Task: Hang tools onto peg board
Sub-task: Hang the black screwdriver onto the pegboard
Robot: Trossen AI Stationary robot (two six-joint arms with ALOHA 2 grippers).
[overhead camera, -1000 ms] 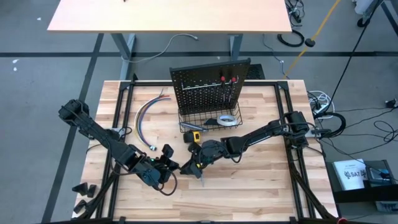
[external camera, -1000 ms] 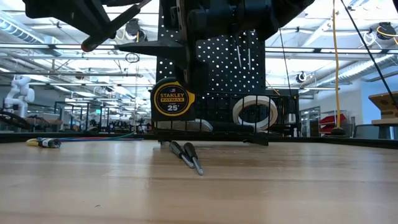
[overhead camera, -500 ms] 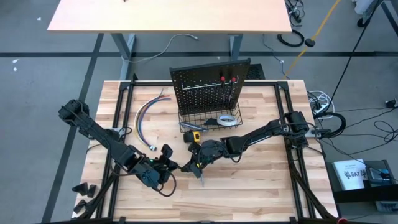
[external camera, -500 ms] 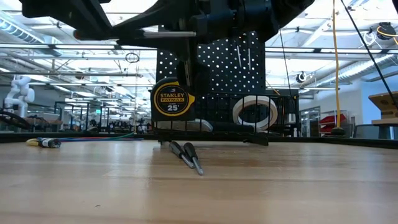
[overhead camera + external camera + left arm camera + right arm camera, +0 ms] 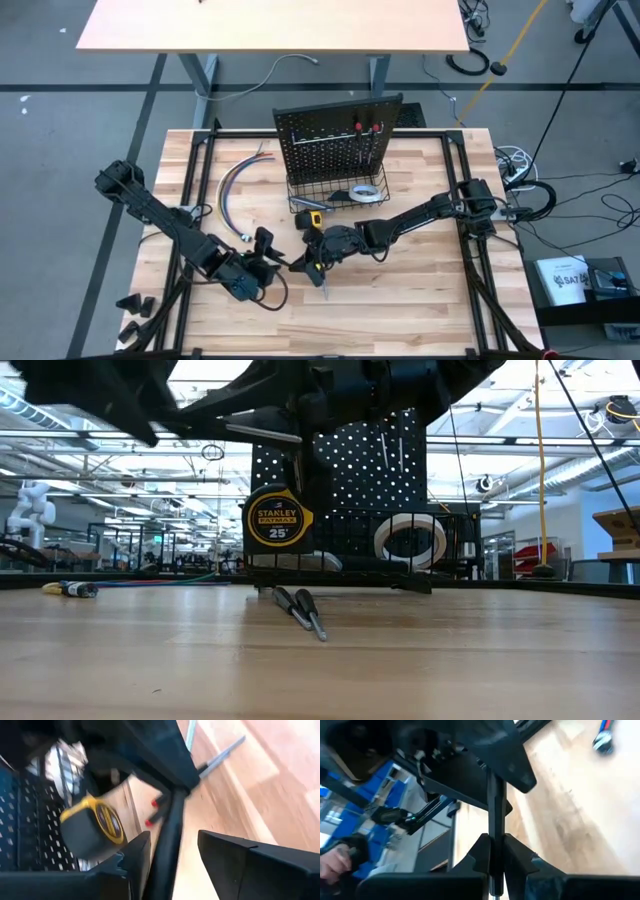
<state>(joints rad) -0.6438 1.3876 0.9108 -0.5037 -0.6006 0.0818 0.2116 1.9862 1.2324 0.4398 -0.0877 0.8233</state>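
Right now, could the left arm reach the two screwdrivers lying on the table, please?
Probably not cleanly: the two screwdrivers lie near the left gripper, but the right gripper, shut on another screwdriver, hangs right above them and crowds the approach.

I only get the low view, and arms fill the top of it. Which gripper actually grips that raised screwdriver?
Observer: The right gripper is shut on the screwdriver, as its wrist view shows.
Operator: And the left?
Observer: The left gripper is open, with a finger on either side of the tool.
Operator: Where over the table?
Observer: From above, they meet in front of the basket, just short of the tape measure.
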